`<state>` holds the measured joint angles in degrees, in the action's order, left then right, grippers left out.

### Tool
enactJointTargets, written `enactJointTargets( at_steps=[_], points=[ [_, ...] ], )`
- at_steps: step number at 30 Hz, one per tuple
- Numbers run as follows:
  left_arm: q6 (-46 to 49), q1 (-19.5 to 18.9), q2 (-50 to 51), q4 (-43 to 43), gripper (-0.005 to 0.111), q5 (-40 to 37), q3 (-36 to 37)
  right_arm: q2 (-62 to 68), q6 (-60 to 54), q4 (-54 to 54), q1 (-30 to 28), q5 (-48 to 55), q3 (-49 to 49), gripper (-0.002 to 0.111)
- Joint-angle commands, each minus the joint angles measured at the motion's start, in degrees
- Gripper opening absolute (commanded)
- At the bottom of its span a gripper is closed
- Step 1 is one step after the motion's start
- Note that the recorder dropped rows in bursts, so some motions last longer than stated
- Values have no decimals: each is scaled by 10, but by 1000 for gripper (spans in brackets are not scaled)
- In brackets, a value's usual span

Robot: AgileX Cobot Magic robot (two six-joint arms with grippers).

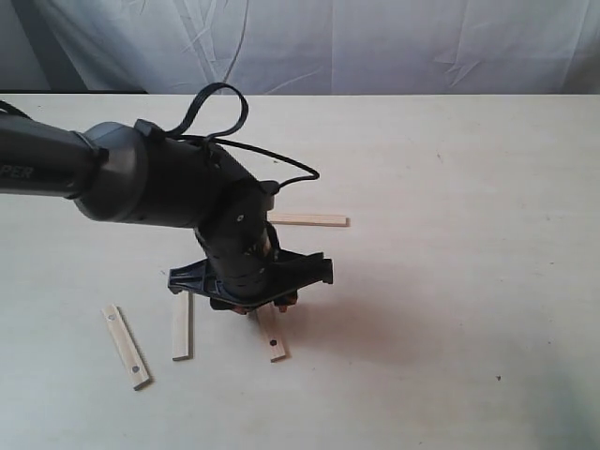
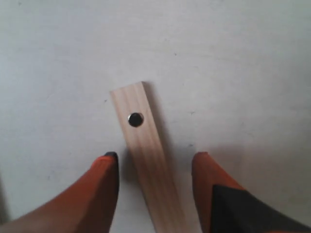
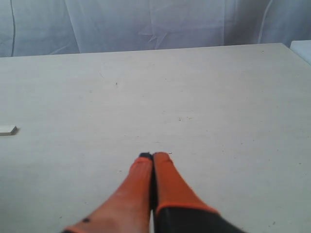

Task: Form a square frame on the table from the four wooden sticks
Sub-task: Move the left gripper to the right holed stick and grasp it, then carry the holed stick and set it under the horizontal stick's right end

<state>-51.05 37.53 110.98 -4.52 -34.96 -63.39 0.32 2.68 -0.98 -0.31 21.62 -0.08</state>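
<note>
Exterior view, nearest edge first: the left-front stick (image 1: pixel 126 345) lies flat on the surface (image 1: pixel 450 281), slanted, with a dark hole near each end. Just beside it, not touching, the second stick (image 1: pixel 182 325) lies almost straight front to back; no hole can be made out on it. Next to the right, the third stick (image 1: pixel 272 334) lies slightly slanted, one dark hole (image 1: pixel 274 345) near its front end, its back end hidden under the left hand (image 1: pixel 261 306). In the left wrist view the left hand (image 2: pixel 155 156) is low over this third stick (image 2: pixel 146 145): orange fingers (image 2: pixel 104 179) spread apart, one on each side of the strip, with a narrow gap of bare surface showing on both sides; nothing clamped. The hole (image 2: pixel 135 119) sits beyond the fingertips. The dark arm (image 1: pixel 112 173) enters from the left, with a black cable (image 1: pixel 220 103) looped above the wrist. Farther back, the far stick (image 1: pixel 307 220) lies crosswise, well apart from the other three. All four strips are separate, none overlapping. At the rear hangs a white cloth (image 1: pixel 375 42). Right wrist view: the right hand (image 3: pixel 153 158) has its fingertips pressed together, empty, above bare surface; a strip end (image 3: pixel 7 130) shows at the frame edge, which stick I cannot tell.
</note>
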Motion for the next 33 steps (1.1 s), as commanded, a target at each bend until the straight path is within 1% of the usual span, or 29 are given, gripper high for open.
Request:
enactJointTargets(
  at_steps=[1, 5, 7, 8, 9, 10, 11, 13, 15, 17, 20, 21, 23, 26, 30, 33],
  points=[
    [-5, 3, 9, 0, 47, 0, -2, -3, -1, 0, -3, -6, 1, -1],
    [-5, 3, 23, 0, 47, -15, -2, -3, -1, 0, -3, -6, 1, -1],
    [-5, 3, 24, 0, 42, -20, -2, -3, -1, 0, -3, -6, 1, -1],
    [-5, 3, 25, 0, 29, -23, -2, -3, -1, 0, -3, -6, 1, -1],
    [-5, 3, 25, 2, 21, -23, -2, -3, -1, 0, -3, -8, 1, -1],
    [-5, 3, 25, 2, 7, -23, -2, -3, -1, 0, -3, -8, 1, -1],
    [-4, 3, 25, 2, 0, -23, -2, -3, -1, 0, -3, -8, 1, -1],
    [13, 3, 22, 22, 0, -11, -5, -3, -1, 0, -3, -8, 1, -1],
    [66, 4, 6, 68, 0, 21, -29, -3, -1, 0, -3, -8, 1, -1],
    [67, 13, -3, 56, 0, 30, -68, -3, -1, 0, -3, -8, 1, -1],
    [67, 15, 7, 35, 0, 31, -134, -3, -1, 0, -3, -8, 1, -1],
    [67, 15, 20, 13, 0, 15, -163, -3, -1, 0, -3, -8, 1, -1],
    [67, 15, 44, 6, 0, -14, -200, -3, -1, 0, -3, -8, 1, -1],
    [67, 15, 82, 0, 0, -28, -242, -3, -1, 3, -3, -7, 1, -1],
    [67, 15, 123, 0, 0, -32, -279, -3, -1, 5, -3, -7, 1, -1],
    [67, 14, 145, -22, 0, -38, -301, -3, -1, 5, -3, -7, 1, -1]
  ],
)
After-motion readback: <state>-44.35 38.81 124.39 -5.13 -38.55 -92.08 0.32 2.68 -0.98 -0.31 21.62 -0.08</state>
